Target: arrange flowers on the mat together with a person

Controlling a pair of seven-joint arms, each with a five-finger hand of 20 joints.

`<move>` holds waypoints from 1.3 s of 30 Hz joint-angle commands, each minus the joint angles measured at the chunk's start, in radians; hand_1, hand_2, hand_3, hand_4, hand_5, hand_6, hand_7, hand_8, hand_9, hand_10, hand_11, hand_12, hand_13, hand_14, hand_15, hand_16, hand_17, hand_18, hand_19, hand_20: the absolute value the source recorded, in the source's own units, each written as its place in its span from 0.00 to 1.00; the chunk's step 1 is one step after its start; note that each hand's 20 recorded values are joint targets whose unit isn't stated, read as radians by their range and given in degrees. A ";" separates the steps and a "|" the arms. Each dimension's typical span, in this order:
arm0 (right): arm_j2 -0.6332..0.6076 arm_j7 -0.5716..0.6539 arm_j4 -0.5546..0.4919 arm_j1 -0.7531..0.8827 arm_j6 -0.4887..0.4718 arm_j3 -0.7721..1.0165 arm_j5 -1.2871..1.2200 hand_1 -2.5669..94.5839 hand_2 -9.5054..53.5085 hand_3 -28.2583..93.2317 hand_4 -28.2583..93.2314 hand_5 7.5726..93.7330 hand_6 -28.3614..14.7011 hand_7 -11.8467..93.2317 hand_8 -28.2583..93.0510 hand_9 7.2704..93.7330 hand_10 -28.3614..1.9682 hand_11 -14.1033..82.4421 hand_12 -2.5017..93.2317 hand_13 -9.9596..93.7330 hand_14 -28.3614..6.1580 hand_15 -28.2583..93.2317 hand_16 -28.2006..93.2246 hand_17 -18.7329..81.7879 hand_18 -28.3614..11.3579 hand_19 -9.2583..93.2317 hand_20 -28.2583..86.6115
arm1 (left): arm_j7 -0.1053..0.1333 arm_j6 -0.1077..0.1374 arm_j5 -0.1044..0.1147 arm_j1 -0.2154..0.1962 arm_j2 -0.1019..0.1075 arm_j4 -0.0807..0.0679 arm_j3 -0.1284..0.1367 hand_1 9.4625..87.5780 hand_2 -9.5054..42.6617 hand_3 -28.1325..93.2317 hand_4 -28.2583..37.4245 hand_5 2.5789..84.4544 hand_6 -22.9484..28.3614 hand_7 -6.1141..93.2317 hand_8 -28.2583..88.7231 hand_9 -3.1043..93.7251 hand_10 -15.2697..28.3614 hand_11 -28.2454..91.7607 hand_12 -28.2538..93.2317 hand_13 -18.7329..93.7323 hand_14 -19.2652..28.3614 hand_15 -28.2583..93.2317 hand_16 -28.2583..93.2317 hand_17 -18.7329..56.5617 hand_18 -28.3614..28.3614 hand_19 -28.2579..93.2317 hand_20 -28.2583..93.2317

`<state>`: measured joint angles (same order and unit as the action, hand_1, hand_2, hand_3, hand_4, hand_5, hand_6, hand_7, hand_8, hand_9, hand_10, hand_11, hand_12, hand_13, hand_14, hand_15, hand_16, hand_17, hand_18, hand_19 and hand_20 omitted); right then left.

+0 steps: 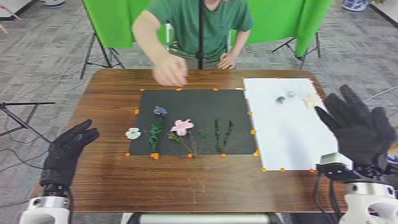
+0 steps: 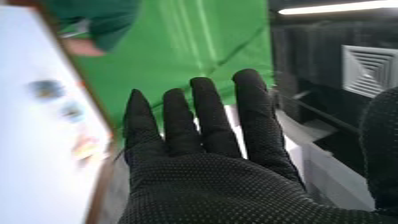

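My right hand (image 1: 362, 136) hangs at three o'clock from the black mat (image 1: 200, 102), open, fingers straight and slightly spread, pointing towards twelve, thumb apart.

- And it's a lab by the looks of it, rigged like a studio!
- Green cloth (image 1: 115, 22) hangs behind the wooden table (image 1: 107, 187)!
- Black stands (image 1: 27, 104) on both sides, cables trailing over grey flooring (image 1: 44, 55)!
- Up top, a strip light (image 2: 338, 6) and square vent (image 2: 369, 70)!
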<state>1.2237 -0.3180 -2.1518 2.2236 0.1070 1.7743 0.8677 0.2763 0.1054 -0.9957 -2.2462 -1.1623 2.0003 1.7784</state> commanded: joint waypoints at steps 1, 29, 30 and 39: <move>0.009 -0.012 0.001 -0.013 0.058 -0.011 0.024 0.09 0.22 0.83 0.09 0.37 0.62 0.17 0.18 0.33 0.43 0.18 0.15 0.33 0.46 0.27 0.33 0.33 0.31 0.15 0.46 | -0.012 -0.011 -0.008 -0.018 -0.012 0.005 0.003 0.30 0.00 0.77 0.10 0.52 0.49 0.20 0.18 0.50 0.64 0.37 0.34 0.50 0.74 0.33 0.27 0.34 0.68 0.25 0.38; 0.022 0.017 0.014 -0.017 0.014 0.000 0.059 0.10 0.21 0.83 0.09 0.39 0.62 0.18 0.18 0.35 0.43 0.18 0.15 0.35 0.43 0.29 0.32 0.34 0.30 0.15 0.46 | -0.008 -0.012 -0.006 -0.019 -0.011 0.002 0.005 0.30 0.00 0.77 0.10 0.52 0.49 0.20 0.18 0.50 0.64 0.37 0.34 0.51 0.73 0.33 0.26 0.34 0.68 0.25 0.38; 0.021 0.018 0.018 -0.022 0.009 -0.001 0.060 0.10 0.21 0.83 0.09 0.39 0.62 0.18 0.18 0.35 0.43 0.18 0.15 0.35 0.43 0.29 0.32 0.34 0.30 0.15 0.46 | -0.007 -0.012 -0.006 -0.020 -0.012 0.003 0.006 0.30 0.00 0.77 0.10 0.52 0.49 0.20 0.18 0.50 0.64 0.37 0.34 0.51 0.73 0.33 0.26 0.34 0.68 0.25 0.38; 0.015 0.020 0.019 -0.031 0.025 -0.009 0.062 0.10 0.21 0.83 0.09 0.41 0.61 0.19 0.18 0.35 0.43 0.18 0.15 0.36 0.43 0.29 0.32 0.34 0.29 0.15 0.46 | -0.005 -0.012 -0.006 -0.018 -0.009 0.000 0.008 0.29 0.00 0.77 0.09 0.52 0.49 0.20 0.18 0.50 0.64 0.37 0.34 0.51 0.73 0.33 0.27 0.34 0.68 0.25 0.38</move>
<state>1.2364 -0.3019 -2.1341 2.1951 0.1295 1.7702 0.9156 0.2752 0.1026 -0.9986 -2.2546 -1.1668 2.0033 1.7812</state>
